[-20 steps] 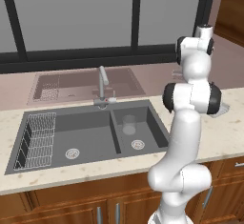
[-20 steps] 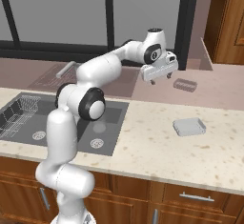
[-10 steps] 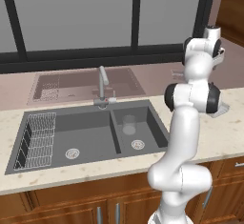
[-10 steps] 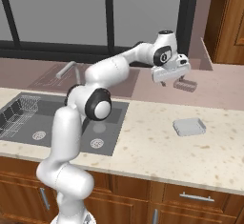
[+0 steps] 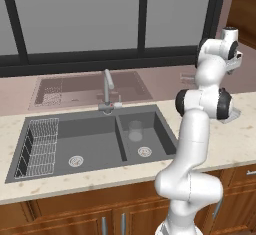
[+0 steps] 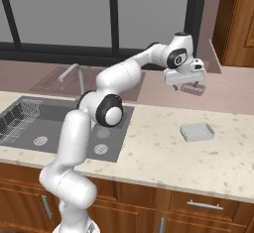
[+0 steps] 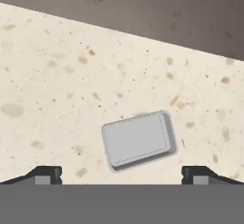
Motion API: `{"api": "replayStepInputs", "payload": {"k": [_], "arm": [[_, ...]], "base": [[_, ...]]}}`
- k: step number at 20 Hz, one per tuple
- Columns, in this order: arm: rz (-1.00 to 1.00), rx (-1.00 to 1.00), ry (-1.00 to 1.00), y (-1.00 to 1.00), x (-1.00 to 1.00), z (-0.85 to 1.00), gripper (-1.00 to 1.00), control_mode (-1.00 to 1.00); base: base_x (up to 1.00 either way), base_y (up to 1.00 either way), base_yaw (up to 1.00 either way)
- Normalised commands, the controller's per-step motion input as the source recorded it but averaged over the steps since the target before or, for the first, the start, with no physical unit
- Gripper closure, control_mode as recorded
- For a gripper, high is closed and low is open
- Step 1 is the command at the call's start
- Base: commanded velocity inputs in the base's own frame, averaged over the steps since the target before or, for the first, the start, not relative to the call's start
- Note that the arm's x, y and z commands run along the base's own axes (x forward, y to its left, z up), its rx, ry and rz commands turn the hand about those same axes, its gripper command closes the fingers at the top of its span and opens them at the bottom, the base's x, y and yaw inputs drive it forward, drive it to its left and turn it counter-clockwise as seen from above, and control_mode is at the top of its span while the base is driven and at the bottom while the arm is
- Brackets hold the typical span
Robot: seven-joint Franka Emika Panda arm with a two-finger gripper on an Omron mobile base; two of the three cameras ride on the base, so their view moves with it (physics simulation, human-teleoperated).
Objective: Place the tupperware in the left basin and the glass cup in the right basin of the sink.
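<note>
Hand view: tupperware [image 7: 138, 140] lies flat on the speckled counter [image 7: 57, 89], nothing around it. The gripper [image 6: 186, 84] hangs above, fingers wide apart, empty. The glass cup [image 5: 135, 130] (faint, probably upright) sits in the right basin [image 5: 150, 129].

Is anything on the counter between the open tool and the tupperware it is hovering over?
Nothing visible. The tool hangs open in the air above the tupperware, which lies alone on bare counter; the hand view shows the tupperware with clear stone all around it.
</note>
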Motion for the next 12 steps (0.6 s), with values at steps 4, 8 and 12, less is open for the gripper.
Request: {"api": "replayStepInputs", "payload": {"k": [4,8,12], "arm": [[-0.07,0.03,0.01,-0.04,0.00,-0.10,-1.00,-1.00],[-0.06,0.00,0.00,0.00,0.00,-0.21,-1.00,-1.00],[-0.01,0.00,0.00,0.00,0.00,-0.27,-1.00,-1.00]], "base": [[0.00,0.00,0.00],[0.00,0.00,0.00],[0.00,0.00,0.00]]}}
